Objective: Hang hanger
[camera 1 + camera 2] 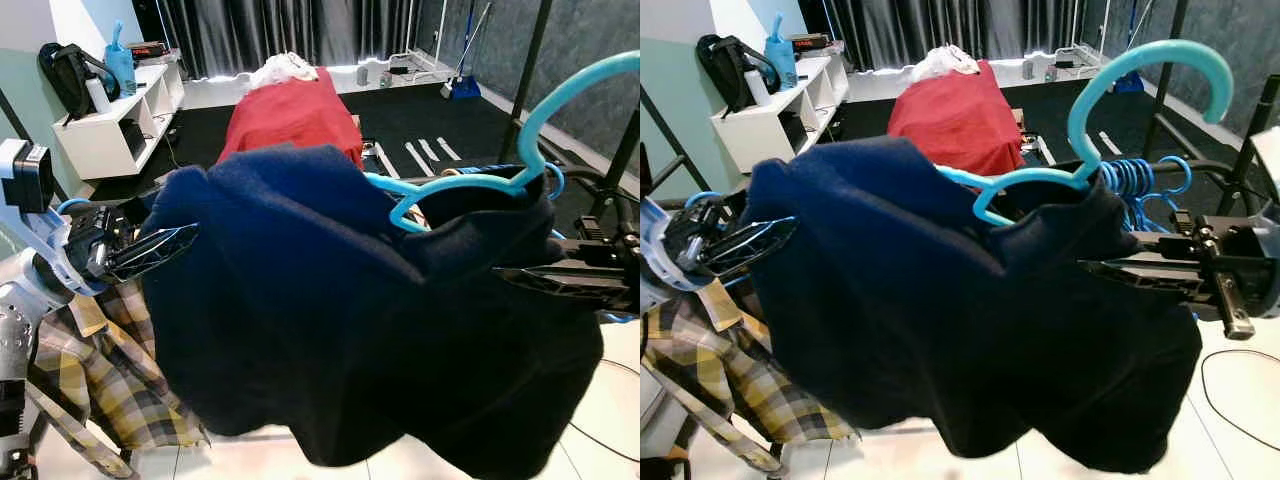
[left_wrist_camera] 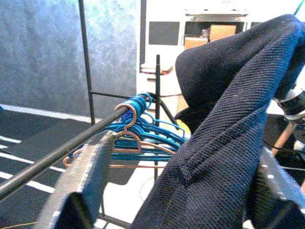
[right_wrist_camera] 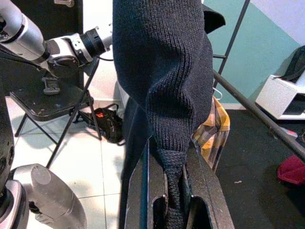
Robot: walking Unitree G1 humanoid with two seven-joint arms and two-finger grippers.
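The robot is mid-carry: a dark navy knitted sweater (image 1: pixel 350 310) draped on a turquoise plastic hanger (image 1: pixel 1090 130) is held up between its two arms, just in front of the black metal clothes rail (image 2: pixel 57 155), not yet hung.

The right tool (image 3: pixel 174 191) has its two black fingers closed on a fold of the knit, which is wedged between them. The left tool (image 1: pixel 150 250) sits at the sweater's other shoulder; its fingers look spread, with cloth lying between them, but I cannot tell whether they actually grip it.

The hanger's long axis runs roughly side to side across the robot's front, bar buried in the sweater, with its hook (image 1: pixel 575 90) rising up toward the robot's right and its open end curling over. A bunch of blue hangers (image 1: pixel 1135 180) already rides the rail nearby.

Next, I'd judge, the hook must be lifted over the rail and lowered onto a free stretch beside that bunch.
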